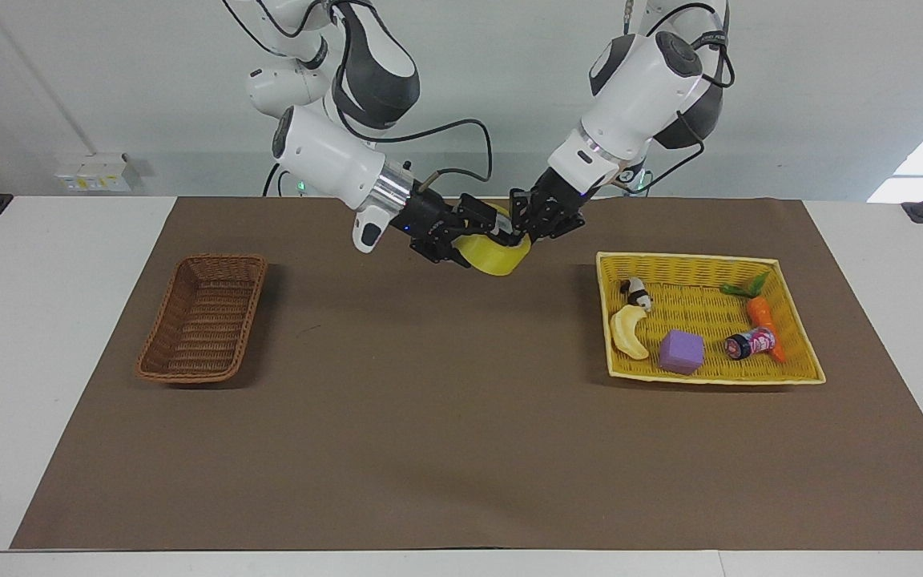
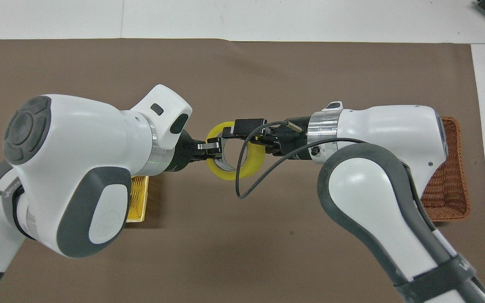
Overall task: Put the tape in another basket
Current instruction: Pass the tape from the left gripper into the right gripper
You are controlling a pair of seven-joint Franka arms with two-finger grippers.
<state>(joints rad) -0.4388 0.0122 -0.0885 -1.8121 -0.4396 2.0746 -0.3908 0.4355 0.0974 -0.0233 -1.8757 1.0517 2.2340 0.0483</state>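
Note:
The yellow tape roll (image 1: 498, 255) hangs in the air over the brown mat between the two baskets; it also shows in the overhead view (image 2: 230, 173). My left gripper (image 1: 519, 232) (image 2: 211, 148) is shut on its rim on the yellow basket's side. My right gripper (image 1: 469, 239) (image 2: 253, 135) is open, with one finger on each side of the roll's other rim. The dark brown wicker basket (image 1: 203, 319) (image 2: 446, 185) stands at the right arm's end of the table with nothing in it.
The flat yellow basket (image 1: 694, 258) (image 2: 138, 202) at the left arm's end holds a banana (image 1: 628, 332), a purple cube (image 1: 682, 351), a carrot (image 1: 764, 316), a small jar (image 1: 750, 342) and a panda toy (image 1: 636, 293).

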